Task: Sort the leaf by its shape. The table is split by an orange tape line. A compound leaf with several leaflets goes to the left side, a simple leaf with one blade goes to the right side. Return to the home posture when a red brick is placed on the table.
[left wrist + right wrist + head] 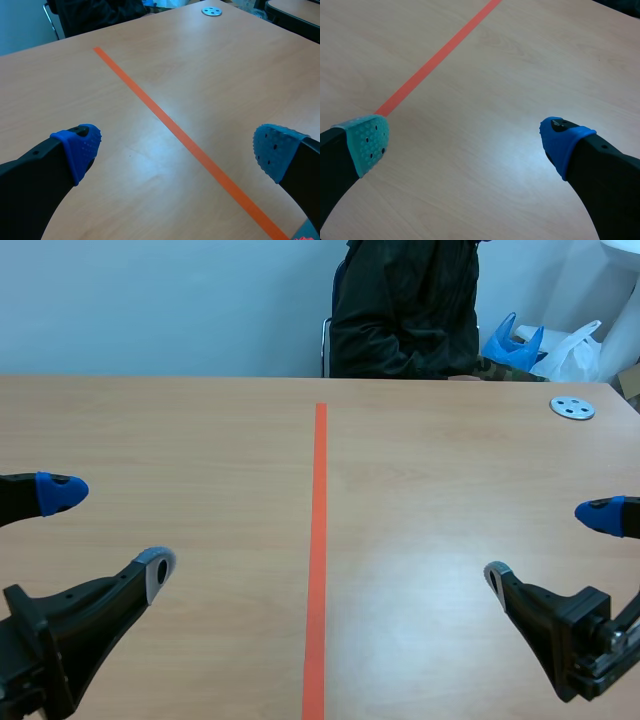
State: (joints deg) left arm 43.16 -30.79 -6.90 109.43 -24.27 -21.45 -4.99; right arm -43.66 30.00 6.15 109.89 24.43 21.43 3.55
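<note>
The left tool (108,530) at 8 o'clock and the right tool (548,545) at 4 o'clock both hang released over the wooden surface (200,440), with the orange tape line (318,560) running between them from 6 toward 12 and a grey metal disc (572,408) at 2 o'clock.

Wooden table (200,430), orange tape line (320,540) down middle; small grey holed disc (572,408), perhaps metal, far right.

Orange tape line (318,540), tan table (180,420)
</note>
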